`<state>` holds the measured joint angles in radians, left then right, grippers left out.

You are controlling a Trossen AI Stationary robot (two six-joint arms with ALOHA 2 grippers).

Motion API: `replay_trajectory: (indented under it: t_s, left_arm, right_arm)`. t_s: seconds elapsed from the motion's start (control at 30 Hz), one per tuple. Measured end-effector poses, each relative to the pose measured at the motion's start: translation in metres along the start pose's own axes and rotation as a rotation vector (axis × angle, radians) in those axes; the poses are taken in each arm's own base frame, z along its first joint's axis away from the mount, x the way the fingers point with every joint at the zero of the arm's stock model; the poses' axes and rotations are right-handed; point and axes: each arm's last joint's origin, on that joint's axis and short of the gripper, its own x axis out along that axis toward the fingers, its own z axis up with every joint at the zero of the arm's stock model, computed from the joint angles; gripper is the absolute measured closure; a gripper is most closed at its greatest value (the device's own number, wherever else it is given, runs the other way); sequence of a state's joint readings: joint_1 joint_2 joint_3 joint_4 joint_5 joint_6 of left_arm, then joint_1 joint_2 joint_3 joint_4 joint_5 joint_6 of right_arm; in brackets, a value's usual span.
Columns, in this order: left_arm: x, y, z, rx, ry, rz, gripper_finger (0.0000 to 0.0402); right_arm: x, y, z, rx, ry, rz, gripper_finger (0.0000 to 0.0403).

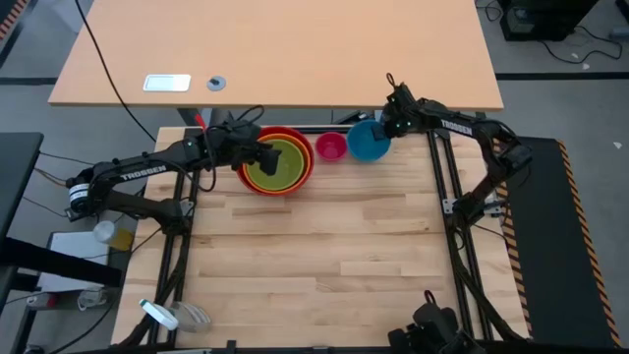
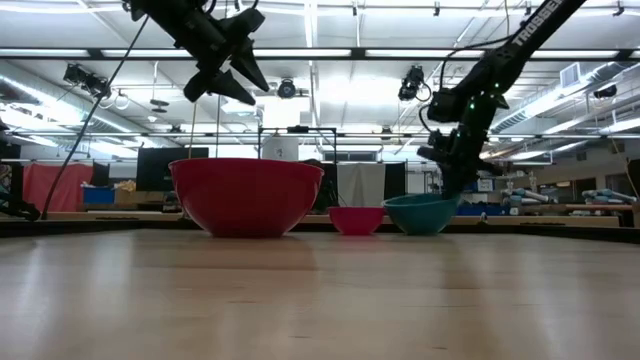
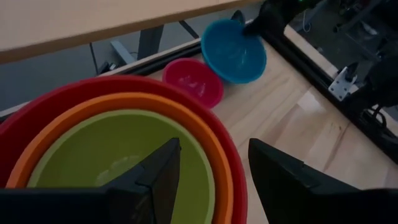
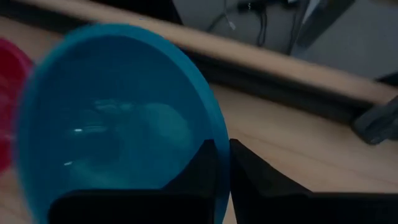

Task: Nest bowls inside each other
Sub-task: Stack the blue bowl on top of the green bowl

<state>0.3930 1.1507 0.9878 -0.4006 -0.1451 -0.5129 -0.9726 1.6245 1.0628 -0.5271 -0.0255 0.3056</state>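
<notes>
A red bowl (image 2: 246, 195) stands on the table at the far left-centre, with an orange bowl (image 3: 62, 118) and a yellow-green bowl (image 3: 112, 149) nested inside it. To their right, a small magenta-pink bowl (image 1: 330, 147) and a blue bowl (image 1: 369, 143) stand on their bases. My left gripper (image 3: 214, 149) hovers open above the nested bowls, touching nothing. At the blue bowl's far-right side, my right gripper (image 4: 222, 146) is shut on the bowl's rim. My right gripper pinches the blue bowl's rim (image 4: 214, 134) on its far-right side, one finger inside the bowl and one outside. The fingers come from above, slanting down. In the low view the bowl's base (image 2: 420, 230) appears to rest on the table.
A tan desk (image 1: 275, 49) stands beyond the table's far edge. Black frame rails (image 1: 444, 197) run along the table's right and left sides. The wooden surface (image 1: 314, 256) toward the near edge lies bare. A bottle (image 1: 162, 315) lies off the near-left corner.
</notes>
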Motion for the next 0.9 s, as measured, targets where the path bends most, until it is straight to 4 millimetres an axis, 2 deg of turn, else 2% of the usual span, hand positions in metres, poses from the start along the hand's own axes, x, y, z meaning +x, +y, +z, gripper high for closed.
replay_trajectory:
  t_s: [0.27,0.5,0.67,0.9]
  left_arm:
    - [0.000,0.000,-0.004,-0.060,0.034,0.004,0.0209]
    - [0.001,0.000,-0.003,-0.143,0.026,0.002,0.0209]
    - [0.014,-0.005,-0.003,-0.186,-0.014,0.035,0.0209]
    - [0.028,-0.012,0.001,-0.208,-0.145,0.084,0.0209]
  right_arm:
    - [-0.035,0.036,0.013,-0.072,-0.148,0.094,0.0375]
    - [-0.059,0.082,0.019,-0.131,-0.277,0.140,0.0375]
    - [-0.076,0.117,0.018,-0.160,-0.400,0.193,0.0375]
    - [-0.090,0.155,0.002,-0.182,-0.500,0.246,0.0375]
